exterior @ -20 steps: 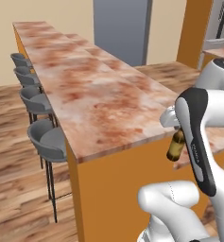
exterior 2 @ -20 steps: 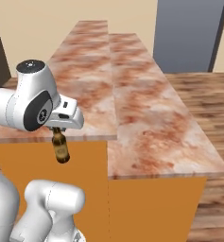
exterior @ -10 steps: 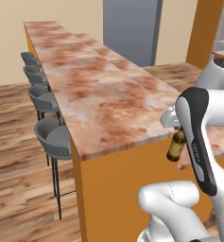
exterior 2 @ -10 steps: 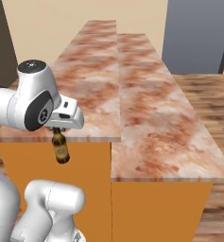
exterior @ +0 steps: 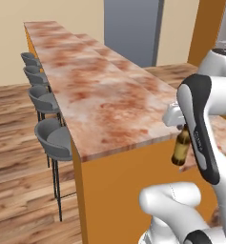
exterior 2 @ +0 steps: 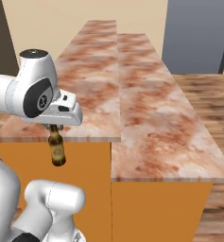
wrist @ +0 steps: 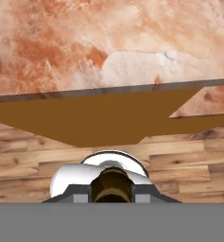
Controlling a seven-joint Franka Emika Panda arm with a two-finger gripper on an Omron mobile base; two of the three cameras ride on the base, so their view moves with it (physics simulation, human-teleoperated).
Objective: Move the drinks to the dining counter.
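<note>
A small brown beer bottle [exterior: 181, 148] [exterior 2: 56, 149] hangs upright by its neck from my gripper [exterior: 182, 127] [exterior 2: 54, 126], which is shut on it. It hangs just off the near end of the dining counter [exterior: 100, 100] [exterior 2: 80, 80], with its body below the level of the reddish-brown marble top and in front of the orange end wall. In the hand view the bottle's top [wrist: 112, 185] sits between the fingertips of the gripper [wrist: 112, 194], and the counter's near edge [wrist: 108, 42] lies ahead, with wood floor below.
Several grey bar stools [exterior: 55, 138] line the counter's left side. A lower marble counter [exterior 2: 165, 123] [exterior: 148, 81] adjoins it on the right. A grey panel [exterior: 131, 28] [exterior 2: 198, 33] stands at the far end. Wood floor [exterior: 19, 190] lies to the left.
The whole picture has shifted, so the base has moved: the counter now sits slightly more to the right in the left base view. The bottle stays in the shut gripper.
</note>
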